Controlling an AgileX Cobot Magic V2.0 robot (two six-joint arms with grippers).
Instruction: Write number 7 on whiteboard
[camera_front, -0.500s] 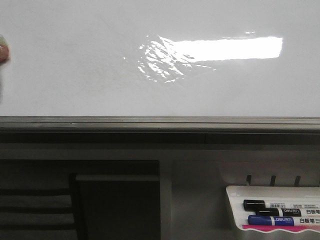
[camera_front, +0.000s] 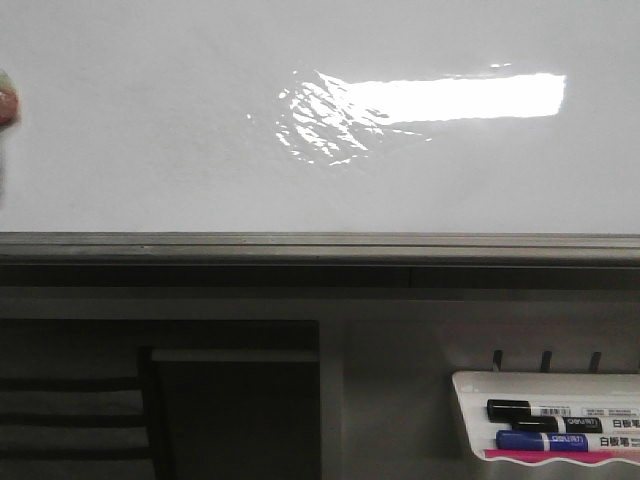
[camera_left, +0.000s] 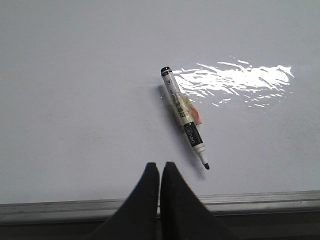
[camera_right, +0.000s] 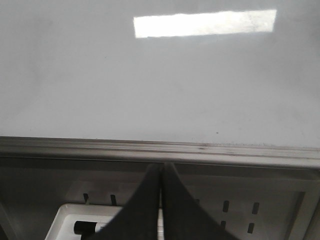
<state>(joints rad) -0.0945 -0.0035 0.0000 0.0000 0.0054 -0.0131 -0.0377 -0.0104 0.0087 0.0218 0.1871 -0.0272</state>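
Both black end effectors, left (camera_left: 159, 172) and right (camera_right: 161, 172), are pressed together, holding nothing; an uncapped marker pen (camera_left: 184, 117) lies on the glossy white whiteboard (camera_left: 75, 100).

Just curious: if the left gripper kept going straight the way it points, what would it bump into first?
Probably the whiteboard itself. The shut left gripper points over the frame at bare board, with the marker lying off to one side. Depth is hard to judge.

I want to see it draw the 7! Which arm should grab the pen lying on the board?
Probably the left. Its shut gripper hangs close to the uncapped marker on the whiteboard. The right gripper sees no marker on the board.
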